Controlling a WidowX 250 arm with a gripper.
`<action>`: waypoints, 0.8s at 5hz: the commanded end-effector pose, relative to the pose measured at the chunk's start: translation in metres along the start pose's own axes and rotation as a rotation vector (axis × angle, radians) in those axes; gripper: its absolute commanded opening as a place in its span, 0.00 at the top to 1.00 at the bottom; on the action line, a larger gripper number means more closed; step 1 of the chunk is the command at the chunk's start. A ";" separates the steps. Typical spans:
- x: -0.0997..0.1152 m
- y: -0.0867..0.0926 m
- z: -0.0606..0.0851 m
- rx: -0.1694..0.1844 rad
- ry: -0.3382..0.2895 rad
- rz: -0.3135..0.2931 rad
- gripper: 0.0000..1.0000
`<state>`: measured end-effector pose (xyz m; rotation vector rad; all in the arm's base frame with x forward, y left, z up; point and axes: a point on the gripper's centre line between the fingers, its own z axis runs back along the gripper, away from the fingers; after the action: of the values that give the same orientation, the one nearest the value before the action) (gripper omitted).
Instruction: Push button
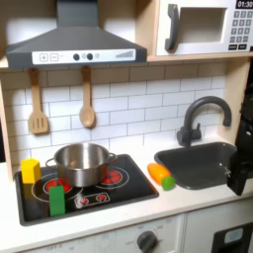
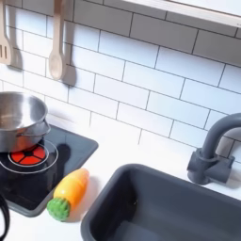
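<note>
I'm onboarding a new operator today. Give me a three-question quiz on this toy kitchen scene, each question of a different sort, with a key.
1. True or false: the pot sits on the stove.
2. Multiple choice: in the first exterior view, what lies between the stove and the sink? A) a spoon B) a toy carrot C) a cup
3. Fill in: in the first exterior view, the spatula and the wooden spoon hang on the tiled ____.

Key: 1 true. 2 B; the carrot lies on the counter there. 3 wall.
</note>
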<state>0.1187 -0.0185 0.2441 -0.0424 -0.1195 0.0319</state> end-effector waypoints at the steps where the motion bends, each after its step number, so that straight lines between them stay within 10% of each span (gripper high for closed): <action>1: 0.000 0.000 0.000 0.000 0.000 -0.002 0.00; 4: 0.039 0.066 -0.018 0.123 -0.014 0.185 0.00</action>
<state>0.1561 0.0466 0.2295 0.0668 -0.1290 0.2211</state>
